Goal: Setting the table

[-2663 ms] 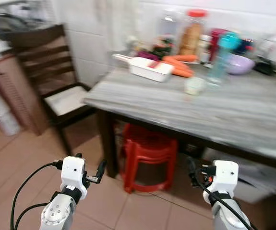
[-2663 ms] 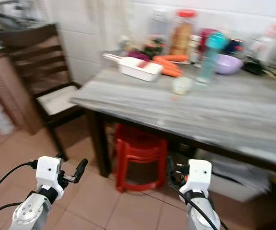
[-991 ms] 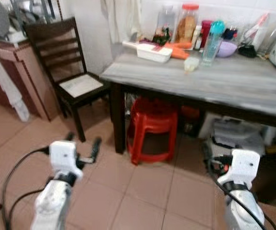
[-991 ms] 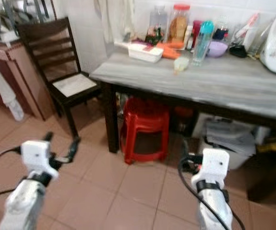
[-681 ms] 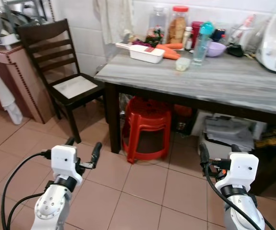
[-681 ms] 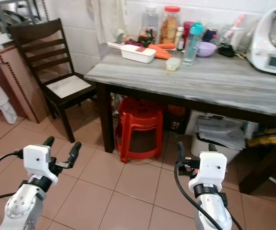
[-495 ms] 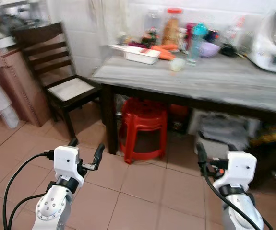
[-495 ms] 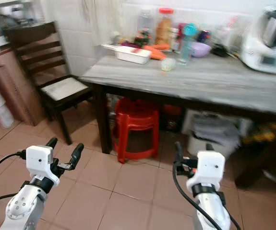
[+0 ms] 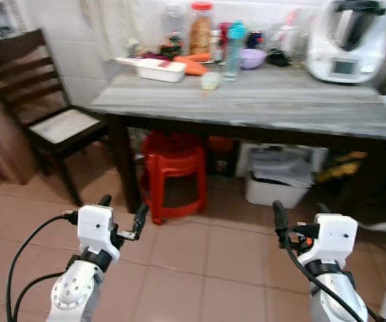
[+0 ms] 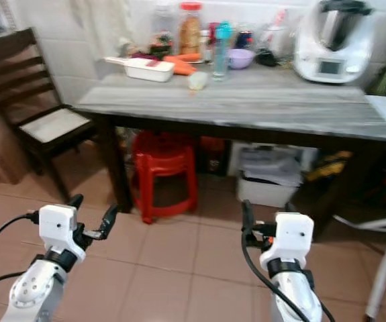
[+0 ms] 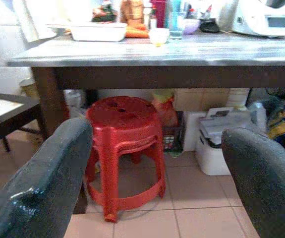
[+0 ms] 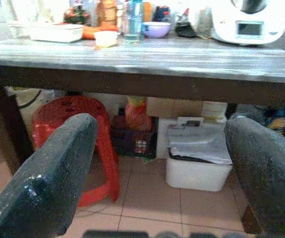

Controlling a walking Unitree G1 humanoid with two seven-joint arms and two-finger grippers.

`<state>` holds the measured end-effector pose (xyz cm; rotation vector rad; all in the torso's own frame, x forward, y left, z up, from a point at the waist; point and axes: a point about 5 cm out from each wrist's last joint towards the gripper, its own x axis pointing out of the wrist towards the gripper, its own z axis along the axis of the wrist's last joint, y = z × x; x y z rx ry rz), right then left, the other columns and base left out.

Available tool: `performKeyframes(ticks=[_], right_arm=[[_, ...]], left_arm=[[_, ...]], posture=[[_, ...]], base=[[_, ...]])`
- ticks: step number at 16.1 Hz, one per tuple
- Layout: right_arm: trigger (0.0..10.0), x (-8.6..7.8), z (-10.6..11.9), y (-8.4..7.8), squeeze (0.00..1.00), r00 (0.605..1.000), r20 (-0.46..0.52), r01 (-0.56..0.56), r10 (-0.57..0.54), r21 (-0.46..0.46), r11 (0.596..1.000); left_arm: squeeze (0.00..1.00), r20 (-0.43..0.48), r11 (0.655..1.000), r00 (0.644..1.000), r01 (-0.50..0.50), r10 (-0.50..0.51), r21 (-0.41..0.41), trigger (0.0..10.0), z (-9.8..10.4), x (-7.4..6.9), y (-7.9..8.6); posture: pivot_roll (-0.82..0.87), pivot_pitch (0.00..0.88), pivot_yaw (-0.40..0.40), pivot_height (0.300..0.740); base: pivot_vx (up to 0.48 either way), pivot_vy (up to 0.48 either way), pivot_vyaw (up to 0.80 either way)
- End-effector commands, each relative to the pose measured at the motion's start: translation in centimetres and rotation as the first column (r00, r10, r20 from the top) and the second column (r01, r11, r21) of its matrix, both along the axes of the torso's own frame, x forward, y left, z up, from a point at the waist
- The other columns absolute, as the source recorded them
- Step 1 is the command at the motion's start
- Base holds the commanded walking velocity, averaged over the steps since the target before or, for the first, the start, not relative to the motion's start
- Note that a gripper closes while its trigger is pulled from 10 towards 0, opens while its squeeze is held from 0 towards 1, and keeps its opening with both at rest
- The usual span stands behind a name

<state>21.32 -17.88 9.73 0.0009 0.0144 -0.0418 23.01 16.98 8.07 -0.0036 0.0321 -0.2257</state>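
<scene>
A grey-topped table (image 9: 280,107) on dark legs stands ahead of me. At its back left are a white rectangular dish (image 9: 154,68), carrots (image 9: 193,66), a small pale cup (image 9: 210,80), a teal-capped bottle (image 9: 233,41), a purple bowl (image 9: 252,58) and a red-lidded jar (image 9: 200,28). My left gripper (image 9: 122,211) and right gripper (image 9: 300,215) hover low over the tiled floor, well short of the table. Both are open with nothing between the fingers (image 11: 43,188) (image 12: 48,178).
A white kitchen machine (image 9: 344,40) sits on the table's back right. Under the table are a red plastic stool (image 9: 172,171) and a white bin (image 9: 278,178). A dark wooden chair (image 9: 38,114) stands at the left. A white-legged stand (image 10: 380,268) is at the right.
The whole view has swung right, so the camera moved: the table sits more central and the chair nearer the left edge. Both grippers hold the same open pose.
</scene>
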Motion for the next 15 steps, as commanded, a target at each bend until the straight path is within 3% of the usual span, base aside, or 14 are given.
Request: performKeyframes(ticks=[1, 15], right_arm=[[10.0, 0.15, 0.16, -0.15, 0.00, 1.000, 0.000, 0.000, 0.000, 0.000, 1.000], [10.0, 0.18, -0.13, 0.23, 0.00, 1.000, -0.007, -0.012, 0.012, -0.002, 1.000]], left_arm=[[0.00, 0.009, 1.000, 1.000, 0.019, -0.019, 0.000, 10.0, 0.40, 0.21, -0.37], [0.00, 0.000, 0.999, 0.999, 0.043, -0.043, -0.007, 10.0, 0.41, 0.87, -0.92]], posture=[[0.07, 0.000, -0.025, 0.740], [0.06, 0.000, -0.014, 0.740]], base=[[0.000, -0.337, 0.00], [0.000, -0.471, 0.00]])
